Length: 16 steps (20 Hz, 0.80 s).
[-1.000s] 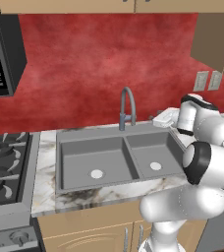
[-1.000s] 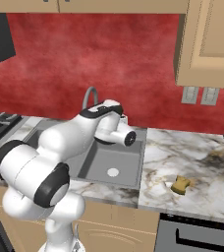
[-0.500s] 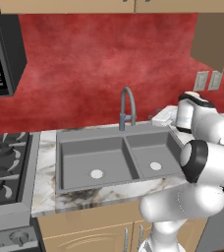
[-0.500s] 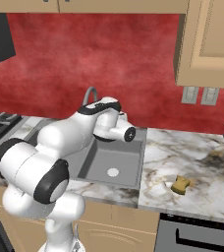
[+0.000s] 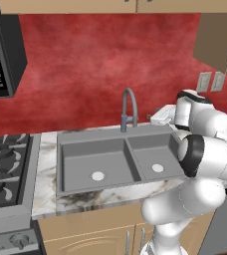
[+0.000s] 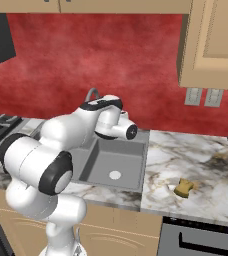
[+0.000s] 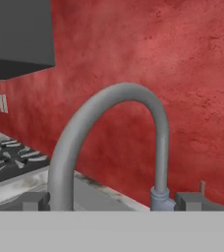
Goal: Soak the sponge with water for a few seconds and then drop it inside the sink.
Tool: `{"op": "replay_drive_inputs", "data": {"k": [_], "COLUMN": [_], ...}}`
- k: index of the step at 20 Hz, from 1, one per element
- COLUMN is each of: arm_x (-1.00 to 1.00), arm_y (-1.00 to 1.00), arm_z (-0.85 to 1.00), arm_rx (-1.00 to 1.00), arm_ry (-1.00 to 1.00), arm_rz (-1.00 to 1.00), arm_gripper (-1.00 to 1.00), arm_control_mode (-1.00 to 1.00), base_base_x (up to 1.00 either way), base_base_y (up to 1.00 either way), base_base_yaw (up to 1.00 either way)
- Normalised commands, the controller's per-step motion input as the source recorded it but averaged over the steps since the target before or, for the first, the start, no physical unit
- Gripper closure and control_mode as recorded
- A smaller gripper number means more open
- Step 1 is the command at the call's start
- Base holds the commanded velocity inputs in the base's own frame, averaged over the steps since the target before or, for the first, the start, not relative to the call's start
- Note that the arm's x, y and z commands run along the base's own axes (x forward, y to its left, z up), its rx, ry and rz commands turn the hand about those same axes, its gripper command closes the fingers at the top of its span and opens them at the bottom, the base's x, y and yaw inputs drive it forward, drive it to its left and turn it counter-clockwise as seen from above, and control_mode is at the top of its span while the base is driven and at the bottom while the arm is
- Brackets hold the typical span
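One sponge (image 6: 184,187), yellow-tan, lies on marble counter (image 6: 206,170) at ~4 o'clock of sink (image 6: 111,162), well apart from arm. Gripper (image 5: 160,117) sits up by grey faucet (image 5: 129,107), at its 3 o'clock, jaws spread wide, holding nothing. Hand cam: faucet arch (image 7: 114,142) close ahead w/ red backsplash (image 7: 182,74) behind. Both basins dry-looking, pale drain (image 5: 98,176) in each.

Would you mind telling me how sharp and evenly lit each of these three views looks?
Left base view: flat, even rendered light, soft shading inside the sink, no glare. Right base view: equally even, and the sponge on the counter reads crisply with a faint shadow. Hand view: softer and slightly blurred, with the faucet looming large against the red wall.
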Motion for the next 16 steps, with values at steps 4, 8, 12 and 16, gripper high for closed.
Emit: {"op": "replay_drive_inputs", "data": {"k": [4, 8, 12, 16], "arm_x": [0.19, 0.17, 0.11, 0.03], "arm_y": [0.01, 0.00, 0.00, 0.06], "arm_z": [0.00, 0.00, -0.02, -0.04], "arm_rx": [0.00, 0.00, 0.00, 0.00], "arm_ry": [0.00, 0.00, 0.00, -0.01], "arm_rz": [0.03, 0.01, 0.00, 0.00], "arm_gripper": [-1.00, -1.00, -1.00, -1.00], "arm_control_mode": [-1.00, -1.00, -1.00, -1.00], "base_base_x": [0.00, 0.00, 0.00, 0.00], "base_base_y": [0.00, 0.00, 0.00, 0.00], "base_base_yaw": [0.00, 0.00, 0.00, 0.00]}}
